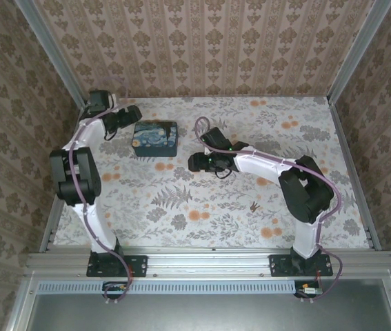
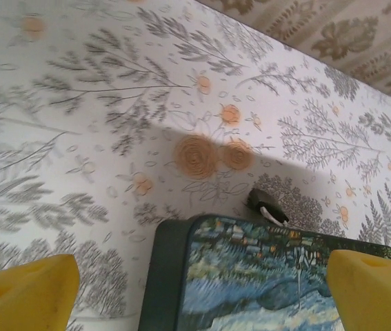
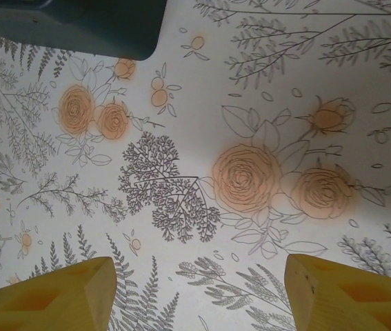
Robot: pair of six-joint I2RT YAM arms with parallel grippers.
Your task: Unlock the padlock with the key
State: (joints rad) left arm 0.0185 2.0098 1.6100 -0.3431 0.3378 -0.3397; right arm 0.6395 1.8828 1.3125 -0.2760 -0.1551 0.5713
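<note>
Two arms reach over the floral table (image 1: 181,227), and one blue swirl-painted box (image 1: 155,138) sits toward the back left. The left gripper (image 1: 129,115) hovers just beside the box's far left corner, spread wide with nothing in it. From its wrist, two yellow fingertips (image 2: 23,293) flank the box lid, and one small dark and silvery piece (image 2: 267,207) sits at the box's far edge, too small to name. The right gripper (image 1: 194,163) hangs to the right of the box, also parted and empty, its two fingertips (image 3: 57,296) over bare cloth. One tiny dark branched mark lies alone on the table, well apart from both grippers, nearer the right arm
</note>
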